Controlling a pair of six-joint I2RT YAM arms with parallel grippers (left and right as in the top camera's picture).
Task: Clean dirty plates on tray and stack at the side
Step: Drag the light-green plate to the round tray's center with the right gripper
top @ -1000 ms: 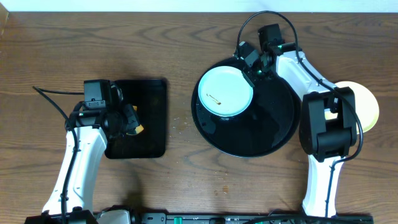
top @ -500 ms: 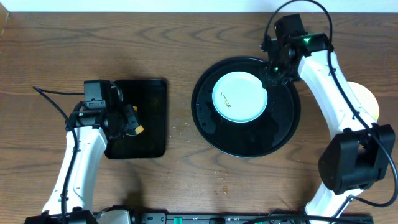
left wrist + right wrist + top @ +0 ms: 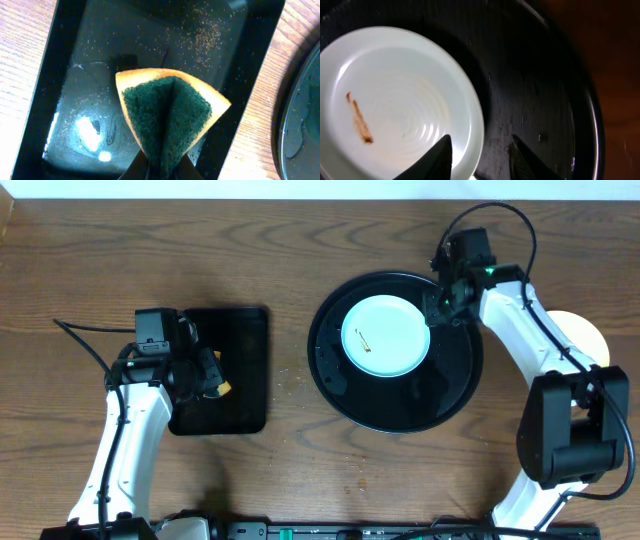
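Over on the right half of the table, toward the far edge, the big round tray (image 3: 460, 385) has one pale plate (image 3: 385, 335) sitting in it. That plate has a brown smear (image 3: 362, 340) on its left side, so it's not clean yet. Your right fingers (image 3: 438, 300) are spread apart at the plate's right rim. From the wrist view, one is over the plate's edge and the other over bare tray, gripping nothing. Your left fingers (image 3: 211, 380) are pinching a folded sponge (image 3: 167, 117), green side out, above the small rectangular tray (image 3: 245, 330) nearer the left edge. A yellow plate (image 3: 597, 345) pokes out from behind your right arm at the table's right edge.

What I'd worry about: that rim is thin and shallow. If you close without getting a finger properly under it, the plate will probably squirt out or skate across the tray, which looks wet. Scrub without a solid hold and it'll likely spin or slide too. The sponge is only held at its fold, so pressing hard could push it out of the pinch. And with both arms meeting over one plate, watch for a bump.
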